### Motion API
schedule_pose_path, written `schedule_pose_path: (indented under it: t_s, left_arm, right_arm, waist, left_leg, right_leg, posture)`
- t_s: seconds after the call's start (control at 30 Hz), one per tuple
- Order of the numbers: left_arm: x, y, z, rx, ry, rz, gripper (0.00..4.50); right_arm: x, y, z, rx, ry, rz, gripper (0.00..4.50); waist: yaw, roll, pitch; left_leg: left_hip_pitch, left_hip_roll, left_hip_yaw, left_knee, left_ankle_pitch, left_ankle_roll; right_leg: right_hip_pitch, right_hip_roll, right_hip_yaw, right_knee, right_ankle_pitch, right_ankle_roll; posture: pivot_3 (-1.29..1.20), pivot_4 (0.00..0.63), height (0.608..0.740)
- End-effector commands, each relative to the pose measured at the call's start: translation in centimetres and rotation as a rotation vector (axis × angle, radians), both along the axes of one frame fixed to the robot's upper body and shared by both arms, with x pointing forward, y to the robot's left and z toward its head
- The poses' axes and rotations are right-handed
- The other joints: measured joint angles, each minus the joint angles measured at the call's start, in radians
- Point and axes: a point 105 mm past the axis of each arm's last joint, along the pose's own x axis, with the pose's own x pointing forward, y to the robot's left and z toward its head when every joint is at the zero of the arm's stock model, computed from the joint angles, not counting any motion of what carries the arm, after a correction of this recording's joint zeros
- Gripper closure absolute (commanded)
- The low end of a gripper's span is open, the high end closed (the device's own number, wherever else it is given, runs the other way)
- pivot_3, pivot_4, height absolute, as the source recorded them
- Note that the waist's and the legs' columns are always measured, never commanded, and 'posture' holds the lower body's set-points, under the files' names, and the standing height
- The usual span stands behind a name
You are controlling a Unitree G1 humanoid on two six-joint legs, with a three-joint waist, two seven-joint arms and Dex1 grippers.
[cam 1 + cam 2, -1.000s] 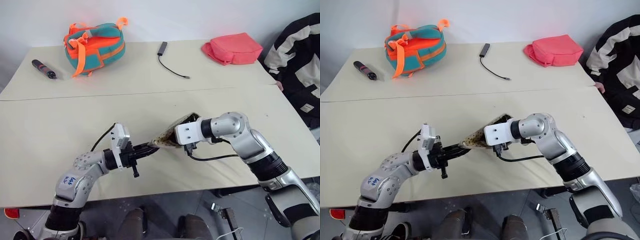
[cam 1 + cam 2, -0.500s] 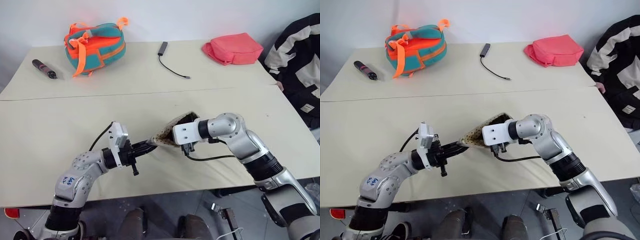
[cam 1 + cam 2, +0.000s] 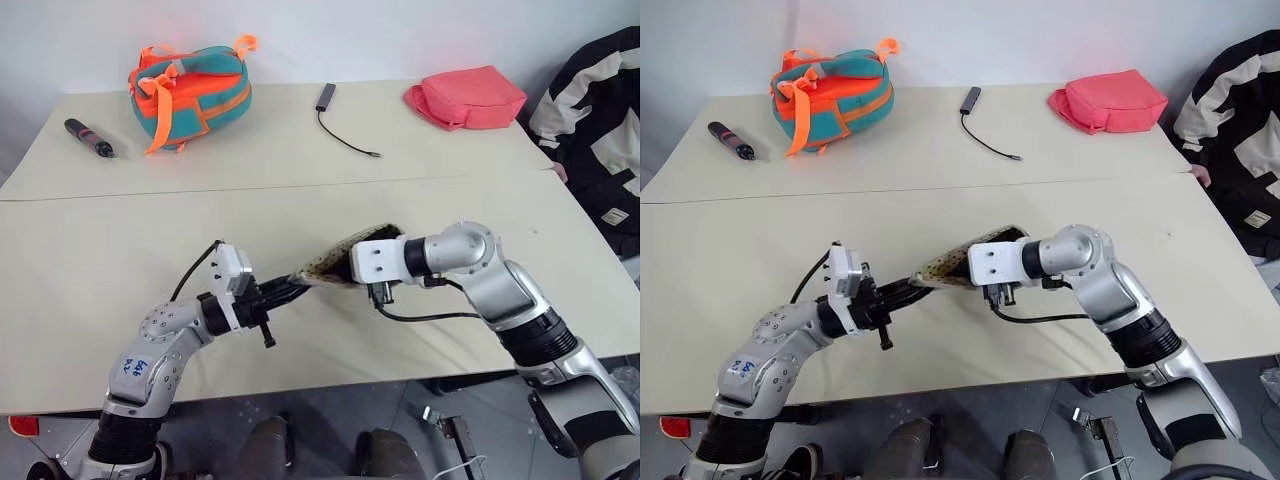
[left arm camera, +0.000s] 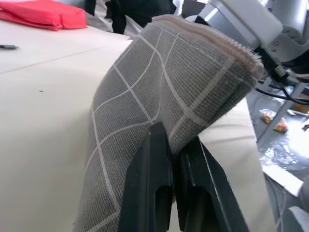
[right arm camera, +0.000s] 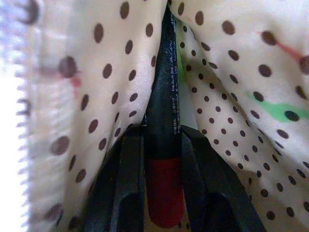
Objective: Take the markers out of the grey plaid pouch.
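Grey plaid pouch [image 3: 335, 266]: we hold it above the middle of the table, left gripper [image 4: 170, 145] pinched on its fabric, right gripper [image 5: 161, 145] inside, clamping the red marker [image 5: 163, 159].

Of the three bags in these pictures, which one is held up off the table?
The grey plaid pouch, between the two tools. The teal-orange bag and the coral-pink pouch lie on the table's far side.

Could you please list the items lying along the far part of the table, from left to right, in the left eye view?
Dark pen-like stick → teal-orange bag → adapter with black cable → coral-pink pouch.
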Motion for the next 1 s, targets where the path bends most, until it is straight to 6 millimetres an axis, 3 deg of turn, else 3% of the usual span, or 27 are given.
schedule_pose_path:
  t_s: [0.03,0.17,0.37,0.63,0.73,0.8,1.0]
  left_arm:
    - [0.7,0.4,1.3,-0.090,0.002,0.037,4.50]
    - [0.4,-0.4,3.2,-0.239,0.054,-0.015,4.50]
    - [0.0,-0.4,3.7,-0.298,0.135,-0.051,4.50]
    - [0.4,-0.1,3.5,-0.343,0.186,-0.030,4.50]
    - [0.5,0.0,3.6,-0.340,0.176,-0.024,4.50]
    - [0.5,0.0,3.6,-0.330,0.169,-0.018,4.50]
    - [0.4,0.5,2.7,-0.289,0.178,0.005,4.50]
  right_arm:
    - [-0.3,-0.2,0.5,-0.020,-0.058,0.029,3.85]
    - [-0.4,0.3,-0.9,-0.049,-0.044,0.027,3.85]
    - [-0.5,0.7,-1.4,-0.072,-0.063,0.048,3.85]
    - [-0.6,0.6,-0.4,-0.082,-0.159,0.119,3.85]
    - [-1.3,0.4,-1.2,-0.114,-0.143,0.161,3.85]
    - [-1.1,0.7,-1.0,-0.089,-0.150,0.153,3.85]
    - [-0.2,1.7,2.5,0.013,-0.290,0.175,3.85]
  waist:
    - [0.000,0.000,0.000]
    - [-0.001,0.000,0.000]
    - [-0.002,0.000,0.000]
    - [0.000,0.000,0.000]
    - [0.000,0.000,0.000]
    - [-0.001,0.000,0.000]
    - [-0.002,0.000,0.000]
  left_leg:
    - [0.000,0.000,0.000,0.000,0.000,0.000]
    - [0.000,0.000,0.000,0.000,0.000,0.000]
    - [0.000,0.000,0.000,0.000,0.000,0.000]
    - [0.000,0.000,-0.001,0.001,0.000,0.000]
    - [0.000,0.000,-0.002,0.002,0.000,0.000]
    - [0.001,0.000,-0.002,0.001,0.000,0.000]
    - [0.001,0.000,-0.002,0.001,0.000,0.000]
  right_leg:
    - [0.000,0.000,0.000,0.000,0.000,0.000]
    - [0.000,0.000,0.000,0.000,0.000,0.000]
    - [0.000,0.000,0.000,0.000,0.000,0.000]
    - [0.002,0.000,0.000,-0.001,0.000,0.000]
    - [0.003,0.000,-0.001,-0.001,0.000,0.000]
    - [0.003,0.000,-0.001,-0.001,0.000,0.000]
    - [0.003,0.000,-0.002,-0.001,0.000,0.000]
  posture:
    - [0.00,0.150,0.740]
    - [0.00,0.150,0.740]
    - [0.00,0.150,0.740]
    - [0.00,0.150,0.740]
    - [0.00,0.150,0.740]
    - [0.00,0.150,0.740]
    - [0.00,0.150,0.740]
